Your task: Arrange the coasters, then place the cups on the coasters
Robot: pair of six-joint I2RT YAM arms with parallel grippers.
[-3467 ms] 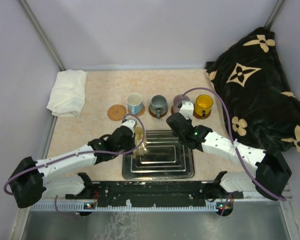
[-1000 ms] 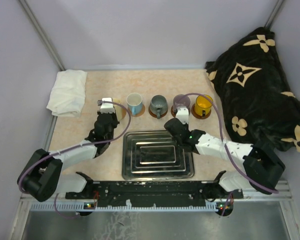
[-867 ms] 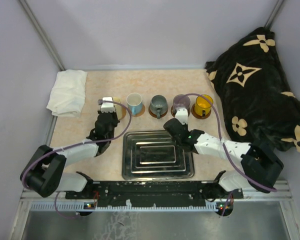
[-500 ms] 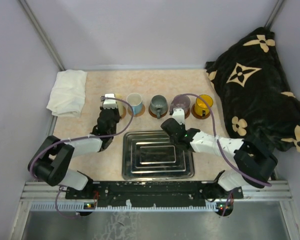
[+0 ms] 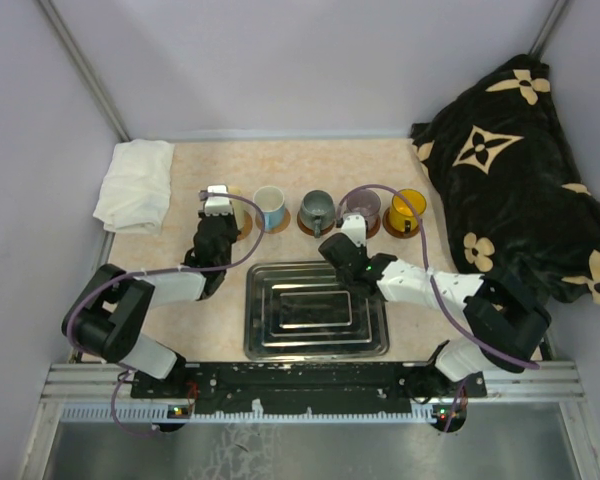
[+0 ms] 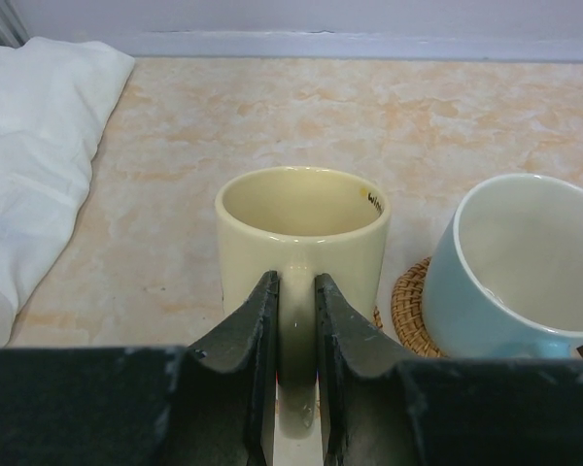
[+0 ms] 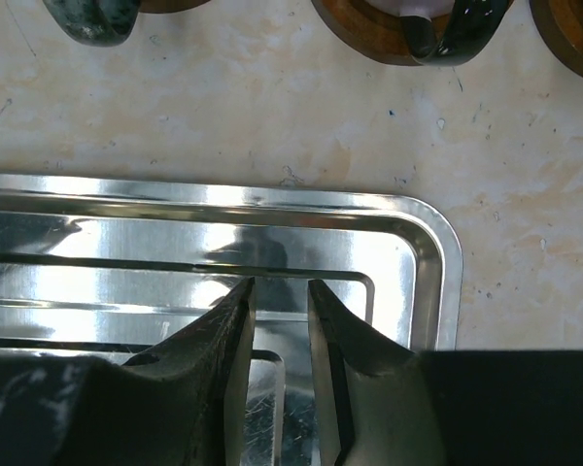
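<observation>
One grip | left gripper (image 6: 296,283) pinching cream cup (image 6: 301,231) handle | right gripper (image 7: 280,287) ajar

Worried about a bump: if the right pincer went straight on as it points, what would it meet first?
Probably the metal tray, near its far rim; depth is unclear, so possibly the table just beyond it.

The top camera hung high over the near edge of the table (image 5: 200,165), looking down on all of it from far off. The left wrist camera rode low and close, facing the back wall (image 6: 321,19) across a cream-yellow mug (image 6: 301,233), a blue mug (image 6: 510,262) and a white cloth (image 6: 29,165). The right wrist camera stared almost straight down, very near, at the metal tray (image 7: 175,252). The top view took in that same blue mug, cloth and tray.
</observation>
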